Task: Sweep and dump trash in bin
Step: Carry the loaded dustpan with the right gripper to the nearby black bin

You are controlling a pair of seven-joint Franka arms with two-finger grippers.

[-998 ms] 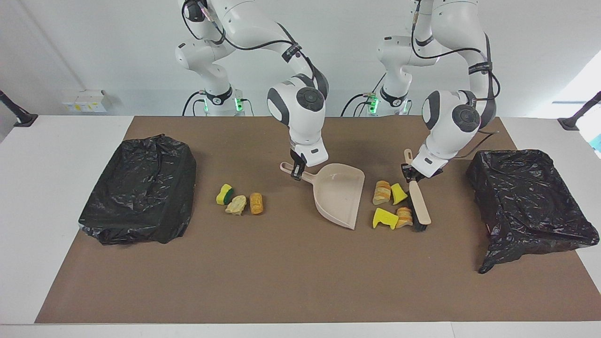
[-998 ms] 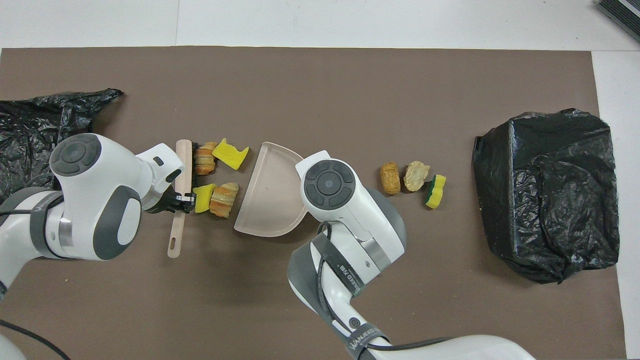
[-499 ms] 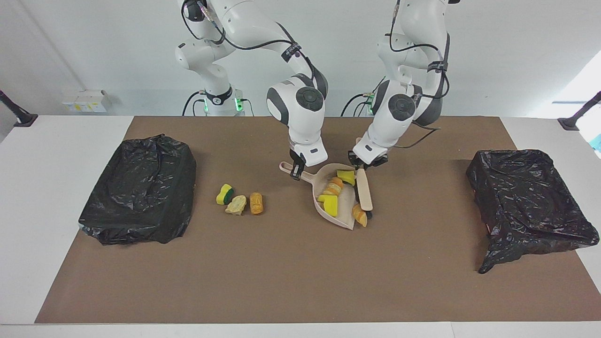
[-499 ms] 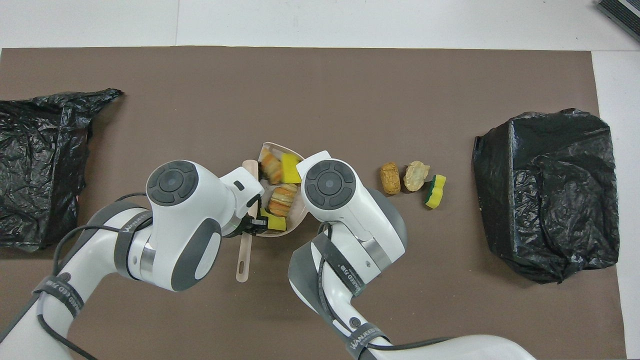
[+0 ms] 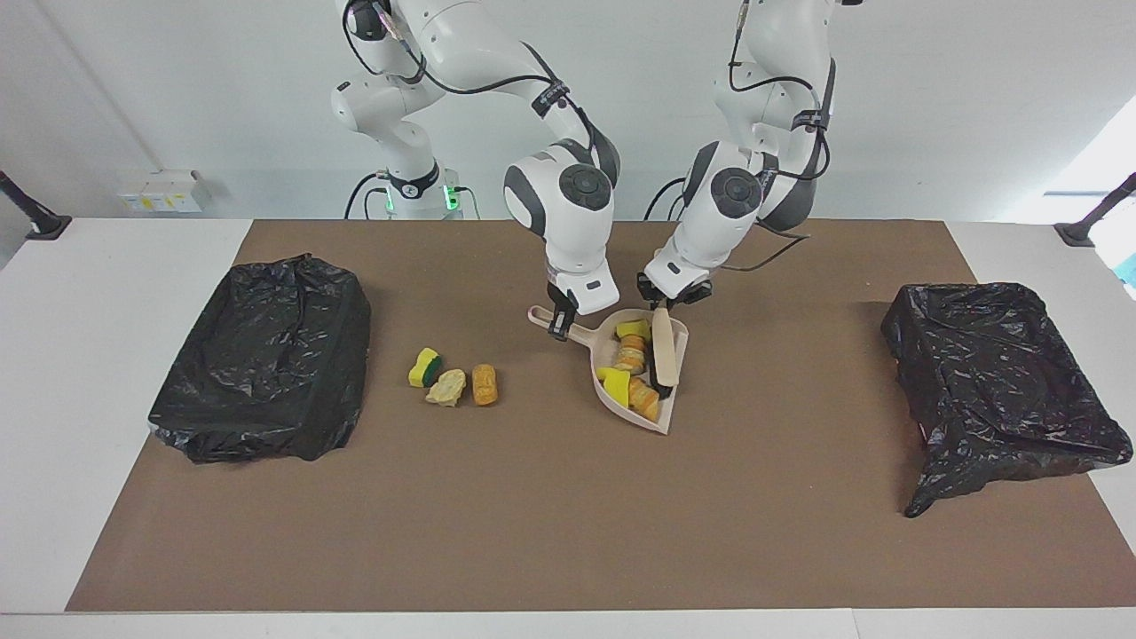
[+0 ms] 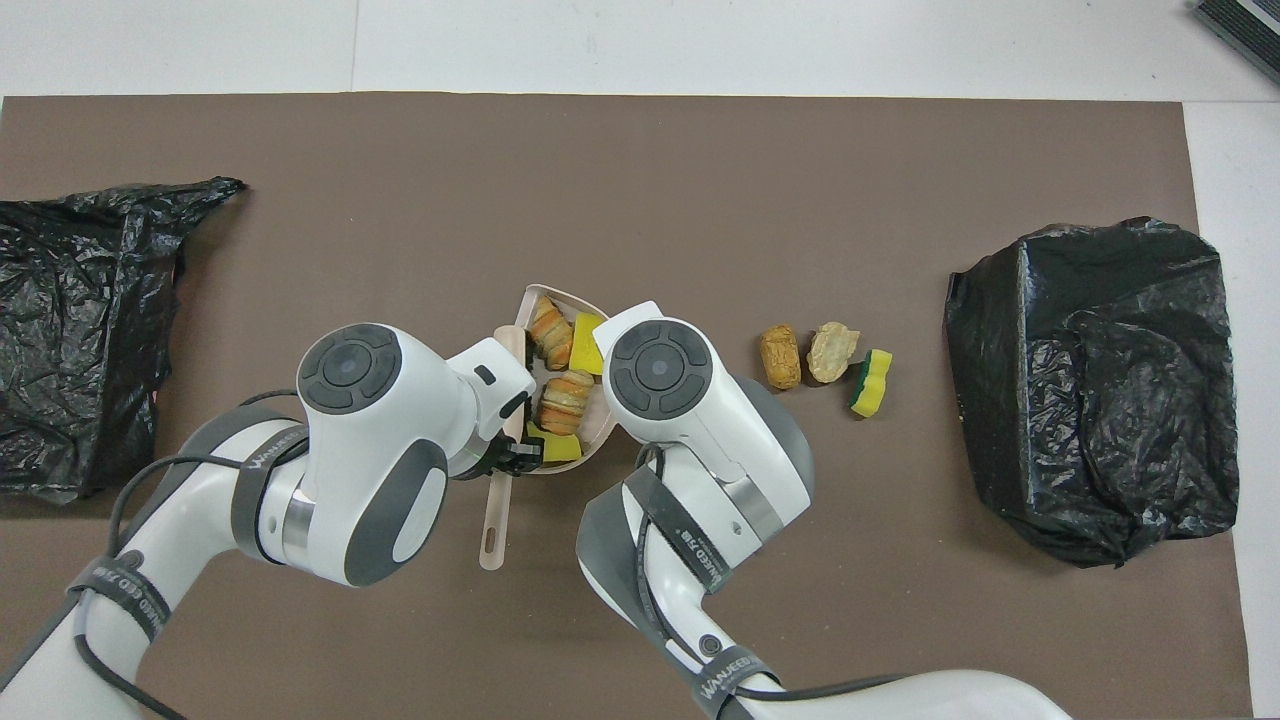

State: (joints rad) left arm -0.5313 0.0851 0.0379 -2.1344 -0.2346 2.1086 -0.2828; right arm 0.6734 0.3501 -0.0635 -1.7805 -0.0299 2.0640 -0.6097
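Note:
My right gripper (image 5: pixel 560 327) is shut on the handle of the beige dustpan (image 5: pixel 661 427), which lies on the brown mat. My left gripper (image 5: pixel 664 303) is shut on the brush (image 5: pixel 664 351), whose head rests in the pan's mouth. Several pieces of trash (image 5: pixel 632 373), yellow sponge and tan bread chunks, lie inside the pan against the brush. Three more scraps (image 5: pixel 448 383) lie in a row on the mat toward the right arm's end. In the overhead view the pan (image 6: pixel 550 291), its trash (image 6: pixel 565 395), the brush handle (image 6: pixel 492 525) and the three scraps (image 6: pixel 828 352) show; the right gripper is hidden under its wrist.
A bin lined with a black bag (image 5: pixel 266 355) stands at the right arm's end of the mat. A second black-lined bin (image 5: pixel 994 382) stands at the left arm's end. The brown mat (image 5: pixel 550 515) covers the table's middle.
My left gripper swept the brush toward the right arm's end, pushing several scraps off the mat into the dustpan. The right gripper and pan stayed still.

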